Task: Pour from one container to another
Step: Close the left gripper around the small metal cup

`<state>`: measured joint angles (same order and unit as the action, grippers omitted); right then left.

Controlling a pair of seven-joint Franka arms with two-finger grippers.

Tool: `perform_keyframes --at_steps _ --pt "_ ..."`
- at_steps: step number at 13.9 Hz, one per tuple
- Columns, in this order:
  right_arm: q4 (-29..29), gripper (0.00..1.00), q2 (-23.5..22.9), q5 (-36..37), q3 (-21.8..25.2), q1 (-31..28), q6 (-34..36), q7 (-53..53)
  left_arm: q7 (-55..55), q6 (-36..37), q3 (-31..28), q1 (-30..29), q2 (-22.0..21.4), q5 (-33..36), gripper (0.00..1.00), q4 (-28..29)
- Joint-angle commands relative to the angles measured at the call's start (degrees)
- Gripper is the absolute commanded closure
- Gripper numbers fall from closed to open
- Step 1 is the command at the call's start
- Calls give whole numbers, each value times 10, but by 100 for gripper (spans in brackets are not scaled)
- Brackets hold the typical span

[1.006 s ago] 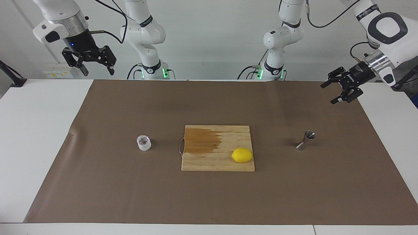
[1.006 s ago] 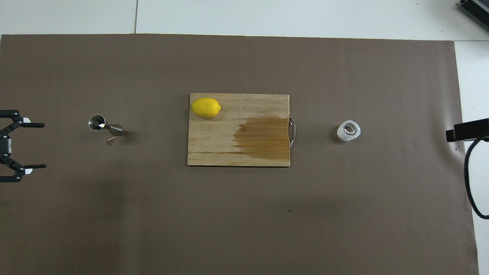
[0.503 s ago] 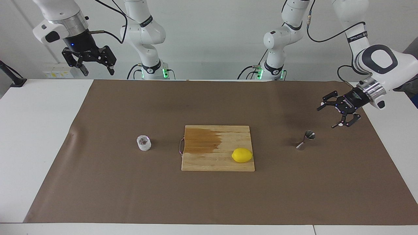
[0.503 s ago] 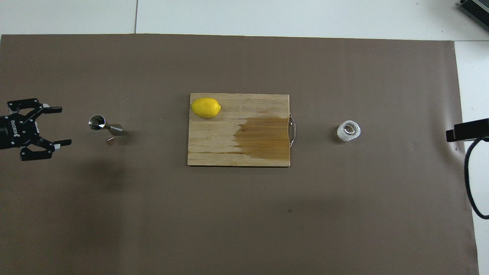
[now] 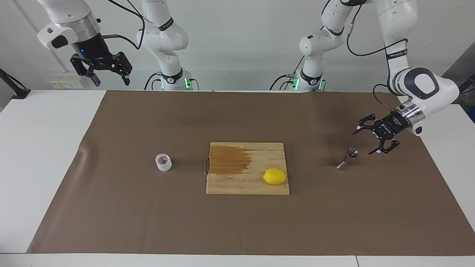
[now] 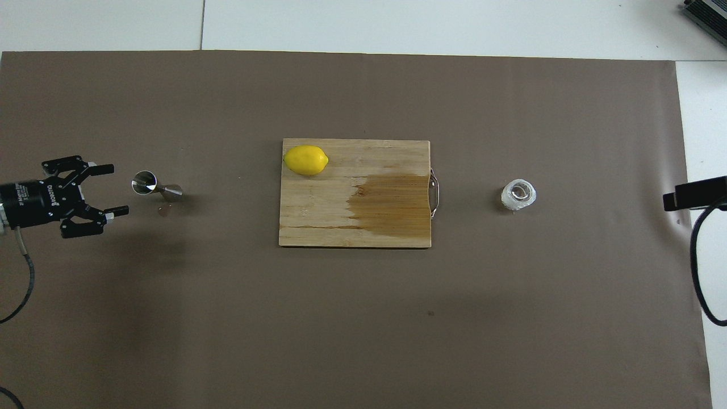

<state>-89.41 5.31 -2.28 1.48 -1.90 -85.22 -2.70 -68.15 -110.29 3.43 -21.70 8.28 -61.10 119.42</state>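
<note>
While the right tool waits high over the right arm's end of the worktop, fingers spread wide and holding nothing, I see no change in it from a second ago. All the movement is on my left arm. Its tool has come down from above the corner of the brown paper sheet and now hangs low over the sheet, just beside the small shiny steel hourglass-shaped jigger, on the side toward the left arm's end of the worktop. Its fingers stand wide apart, pointing at the jigger's upper cone, and they grip nothing; I see a gap between the tips and the steel, so no contact.

The jigger itself stands where it stood a second ago, on the sheet toward the left arm's end, well apart from the pale rectangular wooden cutting board in the middle. The small round clear whitish cup stands upright on the sheet toward the right arm's end, near the board's wire handle, also unmoved. From overhead I see the left tool level with the jigger and the cup untouched. A yellow lemon lies on the board's corner farthest from the robots, beside a dark wet stain, same as before.
</note>
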Motion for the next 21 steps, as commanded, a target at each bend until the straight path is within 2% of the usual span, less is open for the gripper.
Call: perform_keyframes --at_steps 1,11,21 --pt "-15 0 12 5 -2 -5 -4 -8 53 -13 -3 4 6 -39 0 27" --pt "-14 0 12 5 -2 -5 -4 -8 179 -65 -3 26 24 -145 0 62" --pt "-14 0 12 5 -2 -5 -4 -8 183 -84 -3 38 27 -162 0 64"
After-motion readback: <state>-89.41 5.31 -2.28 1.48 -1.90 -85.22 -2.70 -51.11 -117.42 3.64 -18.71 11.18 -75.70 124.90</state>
